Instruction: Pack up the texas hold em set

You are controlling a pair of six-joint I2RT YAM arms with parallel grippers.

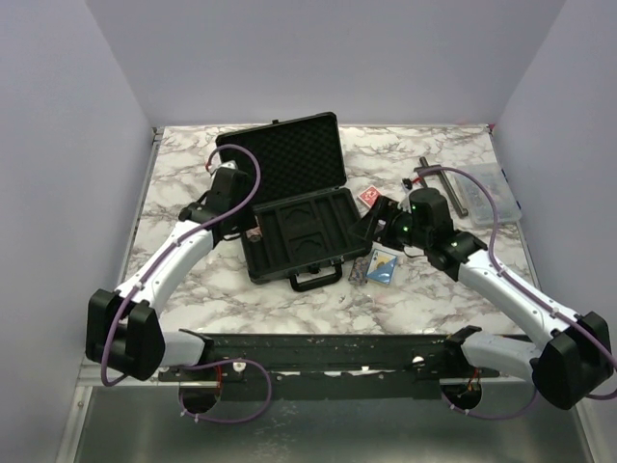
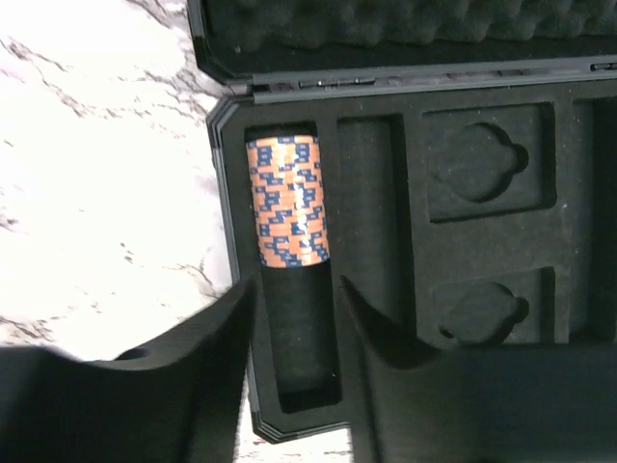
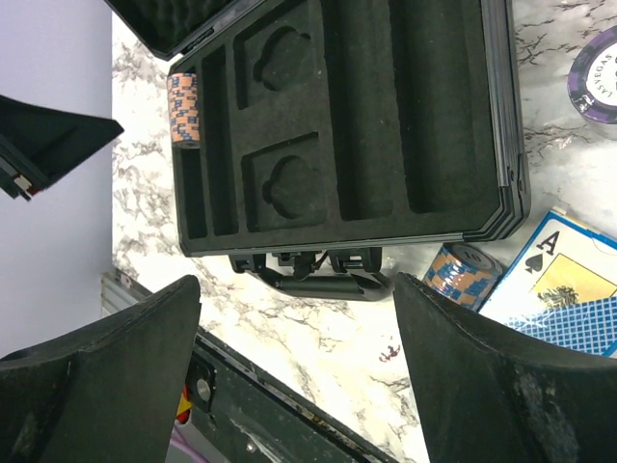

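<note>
The black case [image 1: 253, 253] lies open mid-table, its foam lid [image 1: 284, 156] raised at the back and its handle [image 1: 316, 281] toward me. An orange-and-blue chip stack [image 2: 287, 203] lies in the tray's leftmost slot. My left gripper [image 2: 294, 318] is closing over the bare near part of that slot, holding nothing. My right gripper [image 3: 297, 289] stands wide open above the case's right edge. Another orange-and-blue chip stack [image 3: 466, 275] and the blue deck [image 3: 569, 289] lie right of the case. The red deck [image 1: 369, 197] lies further back.
A purple chip stack [image 3: 600, 77] sits near the case's right side. A clear plastic box [image 1: 487, 193] and a dark T-shaped tool [image 1: 445, 183] rest at the back right. A black rail [image 1: 328, 347] runs along the near table edge.
</note>
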